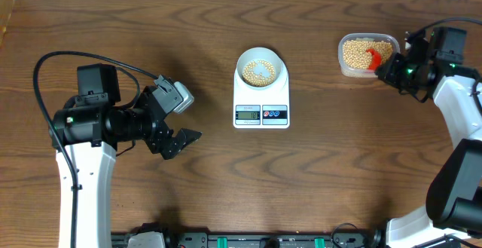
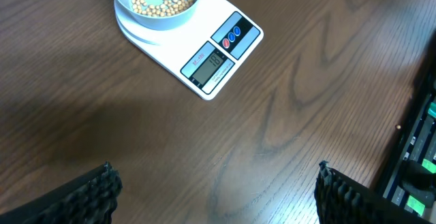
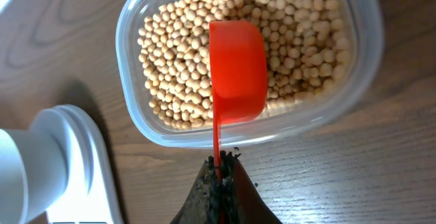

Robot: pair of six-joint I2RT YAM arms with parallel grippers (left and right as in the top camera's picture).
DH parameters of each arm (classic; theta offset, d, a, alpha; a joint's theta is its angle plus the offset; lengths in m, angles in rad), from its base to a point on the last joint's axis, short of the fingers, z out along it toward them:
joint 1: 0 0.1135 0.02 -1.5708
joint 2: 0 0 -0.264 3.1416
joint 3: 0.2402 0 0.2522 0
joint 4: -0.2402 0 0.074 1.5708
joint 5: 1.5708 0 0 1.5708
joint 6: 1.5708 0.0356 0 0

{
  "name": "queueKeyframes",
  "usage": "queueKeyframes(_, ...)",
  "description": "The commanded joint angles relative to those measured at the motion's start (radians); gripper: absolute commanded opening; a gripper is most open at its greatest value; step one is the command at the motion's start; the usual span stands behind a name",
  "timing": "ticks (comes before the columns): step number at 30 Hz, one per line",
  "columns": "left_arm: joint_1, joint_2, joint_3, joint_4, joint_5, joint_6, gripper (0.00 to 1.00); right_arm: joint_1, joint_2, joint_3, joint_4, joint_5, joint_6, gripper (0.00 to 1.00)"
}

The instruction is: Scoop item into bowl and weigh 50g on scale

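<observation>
The pale bowl (image 1: pixel 261 70) holds a layer of tan beans (image 1: pixel 260 71) and stands on the white scale (image 1: pixel 261 114) at the table's middle; both also show in the left wrist view, the bowl (image 2: pixel 158 20) on the scale (image 2: pixel 225 54). My right gripper (image 3: pixel 221 166) is shut on the handle of a red scoop (image 3: pixel 237 71), whose cup is turned on its side over the beans (image 3: pixel 177 54) in the clear tub (image 1: pixel 367 55) at the far right. My left gripper (image 1: pixel 181 120) is open and empty, left of the scale.
The clear tub (image 3: pixel 136 108) sits close to the table's far right edge. A black equipment rail (image 1: pixel 248 240) runs along the front edge. A white object (image 3: pixel 48 156) lies at the left of the right wrist view.
</observation>
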Motion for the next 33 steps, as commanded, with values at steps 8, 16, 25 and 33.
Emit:
queueKeyframes(8, -0.002, -0.006, 0.027, -0.003, 0.016, 0.013, 0.93, -0.092, 0.008, -0.004, -0.014, -0.146, 0.056, 0.01)
queueKeyframes(16, -0.002, -0.006, 0.027, -0.003, 0.016, 0.013, 0.93, -0.145, 0.008, -0.031, -0.001, -0.238, 0.055, 0.01)
queueKeyframes(25, -0.002, -0.006, 0.027, -0.003, 0.016, 0.013, 0.93, -0.171, 0.008, -0.034, 0.027, -0.342, 0.032, 0.01)
queueKeyframes(33, -0.002, -0.006, 0.027, -0.003, 0.016, 0.013, 0.93, -0.203, 0.008, -0.034, 0.027, -0.404, 0.021, 0.01)
